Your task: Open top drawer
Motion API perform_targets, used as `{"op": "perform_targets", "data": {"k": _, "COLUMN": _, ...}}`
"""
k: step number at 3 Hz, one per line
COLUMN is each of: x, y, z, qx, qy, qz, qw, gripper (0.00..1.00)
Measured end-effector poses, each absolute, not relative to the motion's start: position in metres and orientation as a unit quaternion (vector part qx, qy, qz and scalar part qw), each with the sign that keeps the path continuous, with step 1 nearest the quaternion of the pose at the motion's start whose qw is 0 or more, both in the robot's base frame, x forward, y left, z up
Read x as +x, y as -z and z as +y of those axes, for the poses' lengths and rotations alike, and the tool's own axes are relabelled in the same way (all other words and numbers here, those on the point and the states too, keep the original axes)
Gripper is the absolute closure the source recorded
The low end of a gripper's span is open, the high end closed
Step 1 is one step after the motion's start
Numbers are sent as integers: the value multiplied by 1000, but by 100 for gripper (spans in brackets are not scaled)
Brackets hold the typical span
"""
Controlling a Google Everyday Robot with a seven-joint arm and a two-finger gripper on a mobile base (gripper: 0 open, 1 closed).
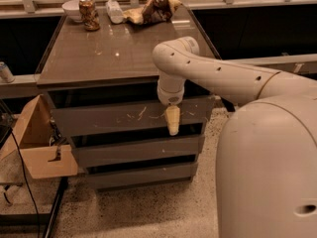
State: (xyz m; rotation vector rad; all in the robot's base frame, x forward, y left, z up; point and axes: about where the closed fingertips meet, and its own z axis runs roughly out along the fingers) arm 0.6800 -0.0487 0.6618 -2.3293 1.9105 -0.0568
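The top drawer (109, 117) is a wide grey handleless front under the brown cabinet top, with white scratch marks across its middle. It looks closed, flush with the two narrower grey fronts below it. My gripper (172, 122) hangs from the white arm in front of the drawer's right half, its cream fingertips pointing down to the drawer's lower edge. I see the fingers only as one narrow cream shape.
On the cabinet top (119, 48) at the back stand a white bowl (72, 9), a can (89, 14), a plastic bottle (114, 11) and a crumpled bag (153, 9). An open cardboard box (37, 143) sits left of the cabinet. My white upper arm fills the right foreground.
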Motion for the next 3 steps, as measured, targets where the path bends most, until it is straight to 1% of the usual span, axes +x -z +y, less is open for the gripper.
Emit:
{"op": "perform_targets", "data": {"k": 1, "x": 681, "y": -653, "z": -48, "qx": -772, "qy": 5, "qz": 634, "qw": 40, "gripper": 0}}
{"op": "perform_targets", "data": {"k": 3, "x": 661, "y": -648, "z": -64, "qx": -767, "qy": -27, "qz": 641, "qw": -4, "gripper": 0}}
